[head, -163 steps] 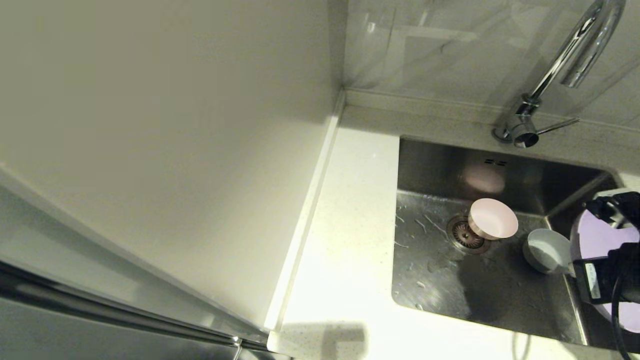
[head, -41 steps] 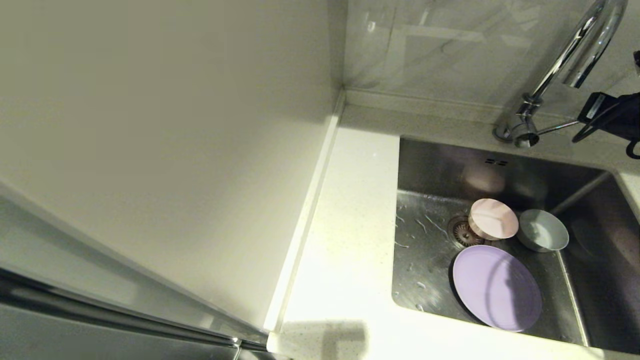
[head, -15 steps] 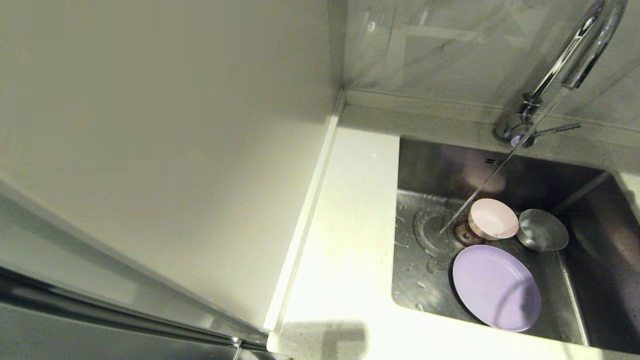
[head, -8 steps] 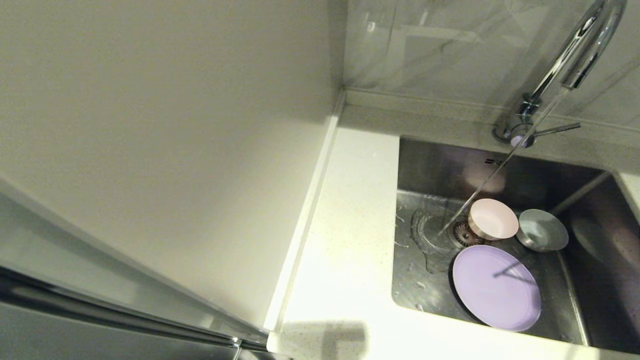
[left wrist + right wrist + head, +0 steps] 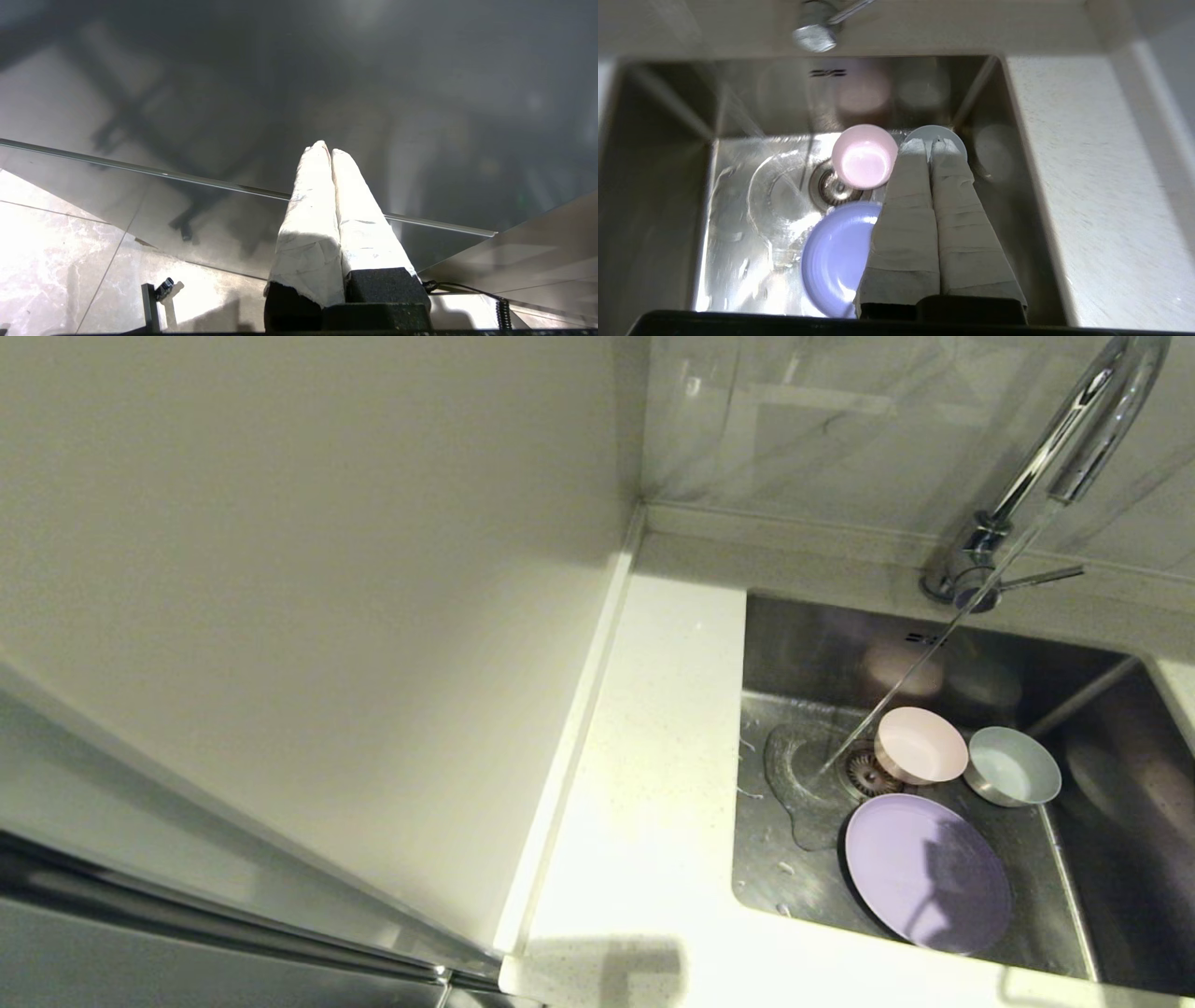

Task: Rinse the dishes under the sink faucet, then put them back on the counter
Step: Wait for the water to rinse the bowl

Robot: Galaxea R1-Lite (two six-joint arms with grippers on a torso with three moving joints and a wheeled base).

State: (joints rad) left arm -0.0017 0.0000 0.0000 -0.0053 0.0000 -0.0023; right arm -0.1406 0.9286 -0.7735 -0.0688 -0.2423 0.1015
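Head view showed the pink bowl [image 5: 921, 745], blue-green bowl [image 5: 1012, 777] and lilac plate [image 5: 927, 873] resting in the sink [image 5: 803, 653] beside the faucet [image 5: 1055, 457] stream, unrinsed, while the empty right gripper [image 5: 930, 143] hovered closed above them and the left gripper [image 5: 326, 149] sat closed, parked.

plate: lilac plate [image 5: 927, 873] now flat on sink [image 5: 803, 644] floor, earlier gripped at right | water: stream [image 5: 896, 686] running from faucet [image 5: 1055, 457], earlier dry; puddle [image 5: 801, 784] spreads left of drain | right arm: gone from head view
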